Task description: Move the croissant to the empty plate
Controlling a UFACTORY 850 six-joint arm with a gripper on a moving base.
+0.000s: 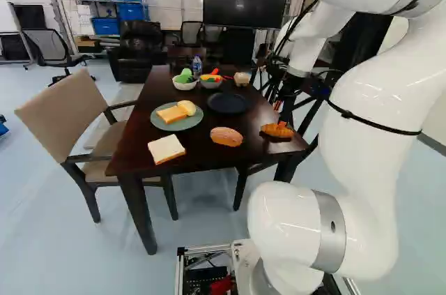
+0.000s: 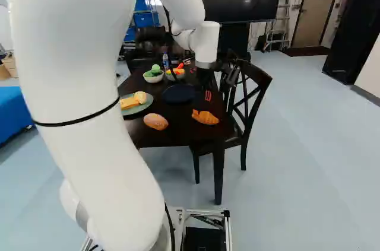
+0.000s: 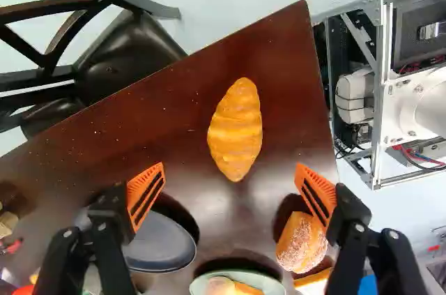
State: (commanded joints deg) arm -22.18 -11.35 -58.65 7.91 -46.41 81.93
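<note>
The croissant (image 1: 277, 130) lies on the table (image 1: 201, 153). The gripper (image 2: 208, 97) is higher than the croissant, jaws wide open. Near the croissant are a dark plate (image 1: 228, 103) and a bun (image 1: 226, 137).

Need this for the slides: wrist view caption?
Open claw over the table, croissant ahead of its fingers, ungripped.

Golden-orange croissant (image 3: 235, 130), plump in the middle with tapered ends and ridges across its back, lying near the corner of the dark worktop (image 3: 293, 51) — apart from the plate (image 1: 228, 103), round and dark blue, flat, empty, farther along the same surface
</note>
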